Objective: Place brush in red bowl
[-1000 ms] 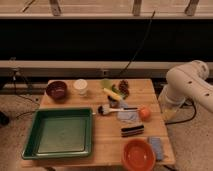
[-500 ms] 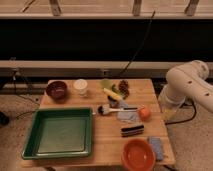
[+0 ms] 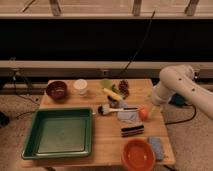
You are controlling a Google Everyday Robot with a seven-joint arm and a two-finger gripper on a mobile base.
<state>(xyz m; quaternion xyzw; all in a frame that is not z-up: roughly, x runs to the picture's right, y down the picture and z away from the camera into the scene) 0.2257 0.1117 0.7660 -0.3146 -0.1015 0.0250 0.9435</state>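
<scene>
Pincer hung beside the wooden surface's right edge, lower and further left than a second before; apart or together could not be told. Wide orange-red round bowl sat front; slim white-handled dish brush lay mid-surface, ungrasped.

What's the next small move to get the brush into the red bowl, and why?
Probably swing the gripper left, over the brush. The gripper hangs by the right edge of the table, away from the brush, which lies mid-table, apart from the red bowl at the front edge.
</scene>
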